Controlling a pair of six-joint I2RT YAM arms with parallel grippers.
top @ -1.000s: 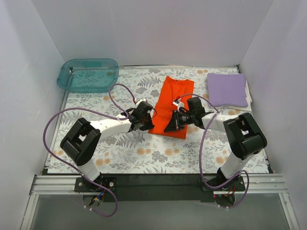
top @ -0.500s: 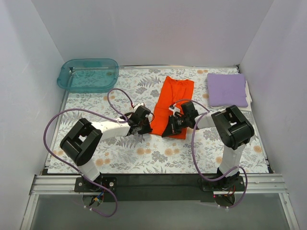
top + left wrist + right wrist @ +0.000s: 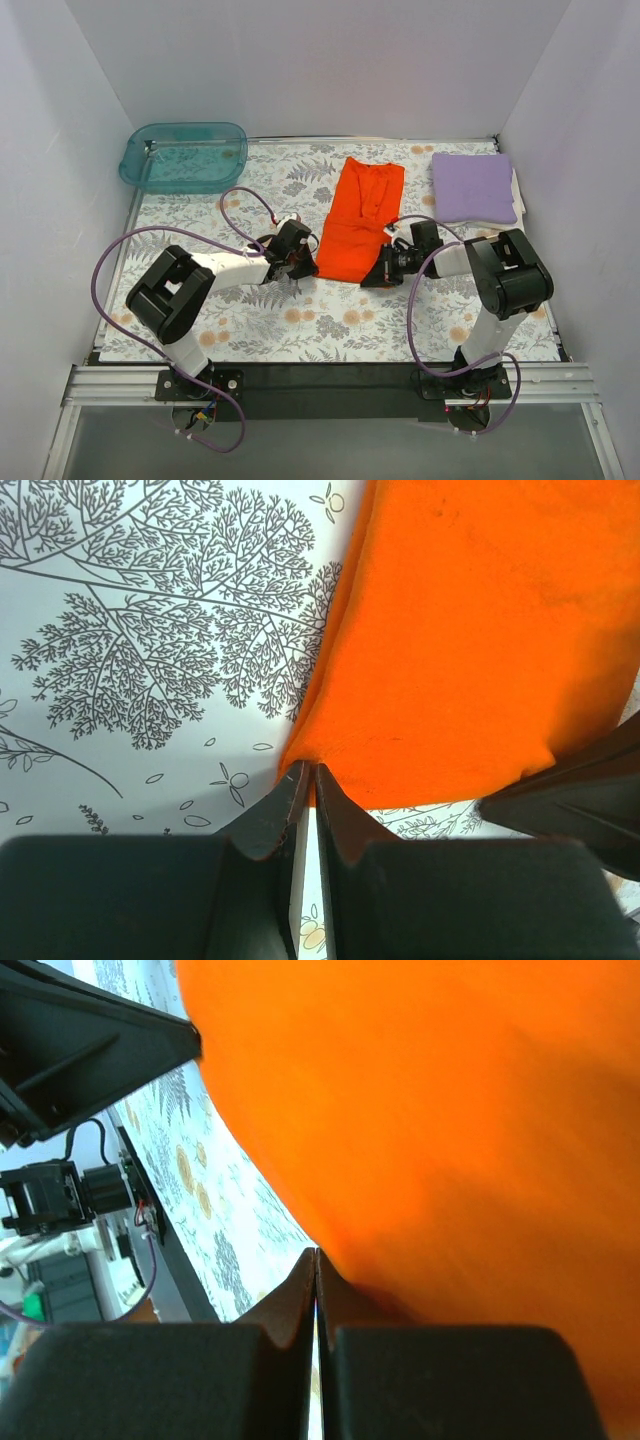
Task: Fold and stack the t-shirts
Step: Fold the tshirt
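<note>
Found orange t-shirt (image 3: 360,215) flat on worktop (image 3: 250,320), near left corner at left fingers (image 3: 300,780) and near edge under shut right fingers (image 3: 308,1280), the rest stretching ahead of them. Judged cloth set down: calls next for opening both grippers and letting it go. Noted lavender t-shirt (image 3: 473,187) folded, beyond right fingers.

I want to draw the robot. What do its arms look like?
The left arm and right arm are white tubes with chunky black joints. Purple cables loop along each. The left gripper and right gripper have two dark pointed fingers.
</note>
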